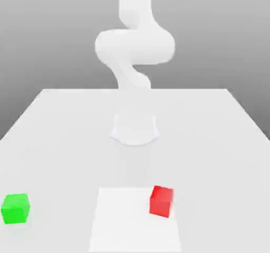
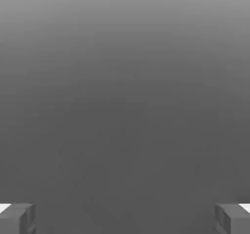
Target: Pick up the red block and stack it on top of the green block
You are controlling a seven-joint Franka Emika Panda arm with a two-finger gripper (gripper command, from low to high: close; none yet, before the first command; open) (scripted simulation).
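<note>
No writing or marks on either cube: the red block (image 1: 161,201) and the green block (image 1: 16,208) sit on the white table (image 1: 63,125), well apart, red toward the exterior view's right, green near its left edge. Pincer (image 2: 125,218) stands wide apart and holds nothing, its 2 grey fingertips (image 2: 17,218) cut off at the hand view's corners. Neither block lies between them, so their places relative to the pincer cannot be told; the white arm (image 1: 134,46) is cut off at the top.

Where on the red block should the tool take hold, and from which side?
Come straight down from above and close on two opposite side faces of the red block. It is a plain cube resting flat on the table, with open space all around; the green block sits well apart. The tool is open.
</note>
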